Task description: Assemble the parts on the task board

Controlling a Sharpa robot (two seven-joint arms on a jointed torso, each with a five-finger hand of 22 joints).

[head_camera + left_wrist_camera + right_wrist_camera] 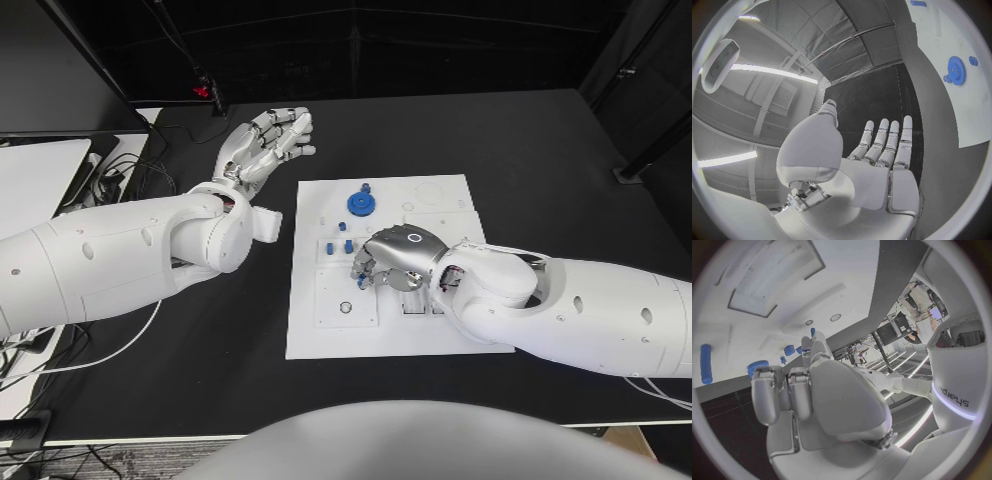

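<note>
Right hand (pixel 389 262) over task board (pixel 433 340), blue gear (pixel 361 205) just beyond it

Task board (pixel 433 335) at centre of frame, on table (pixel 548 150). Gear (pixel 361 204) on board's upper left, small parts (pixel 338 246) just below. Right hand (pixel 392 260) over board's middle, left hand (pixel 267 143) upper left, off board.

Right hand (pixel 826 390) with fingers (pixel 766 395) curled over the white task board (pixel 748 315), blue parts (pixel 706 363) beyond
</note>
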